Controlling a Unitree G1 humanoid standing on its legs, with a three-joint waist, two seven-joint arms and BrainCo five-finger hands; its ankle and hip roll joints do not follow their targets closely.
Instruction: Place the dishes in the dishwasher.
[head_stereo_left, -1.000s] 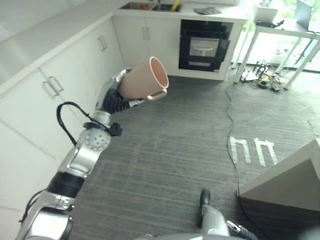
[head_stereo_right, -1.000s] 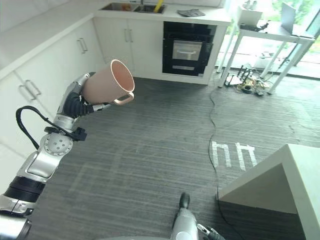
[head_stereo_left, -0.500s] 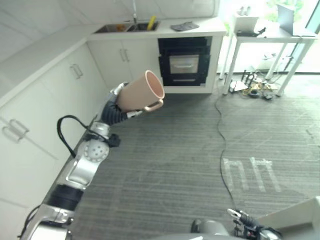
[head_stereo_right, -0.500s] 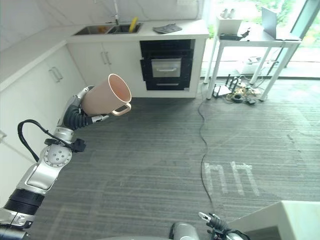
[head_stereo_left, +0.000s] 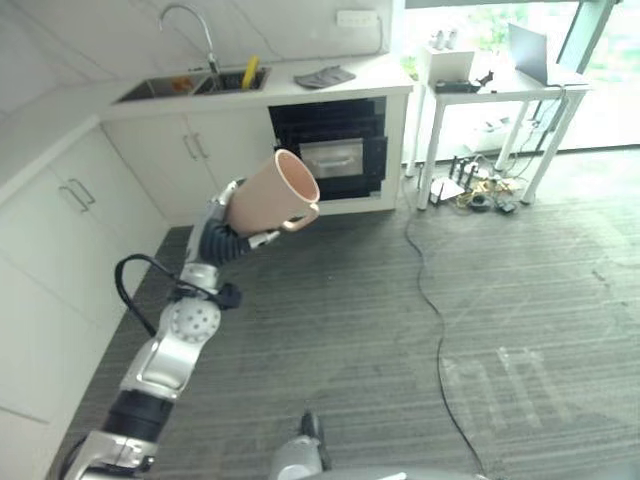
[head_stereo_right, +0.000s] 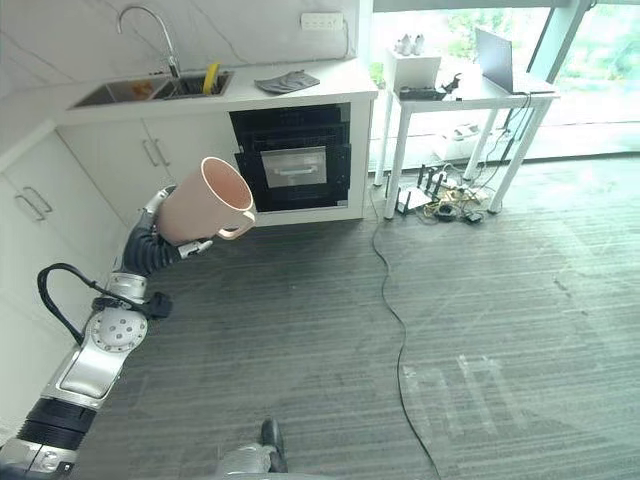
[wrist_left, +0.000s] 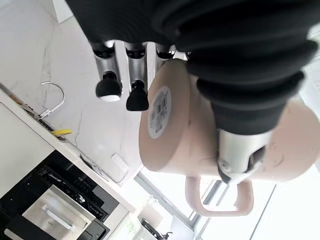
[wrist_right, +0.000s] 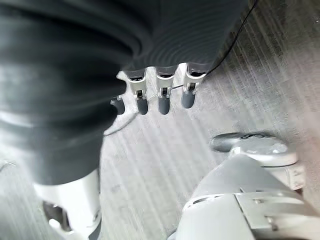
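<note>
Large matte pink ceramic mug (head_stereo_left: 272, 192) with a looped handle, tilting mouth-up in the air above grey striped flooring (head_stereo_left: 400, 330), before a black built-in appliance (head_stereo_left: 330, 150). Sitting clamped in the left hand (wrist_left: 240, 130), thumb pressing its side. Bearing a round white barcode sticker (wrist_left: 160, 112) underneath, print unreadable. Right hand (wrist_right: 159, 95) hanging with fingers loosely extended, gripping nothing.

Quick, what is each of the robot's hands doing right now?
Left hand: closed round a pink mug, held up in the air.
Right hand: open, fingers relaxed, holding nothing.
</note>
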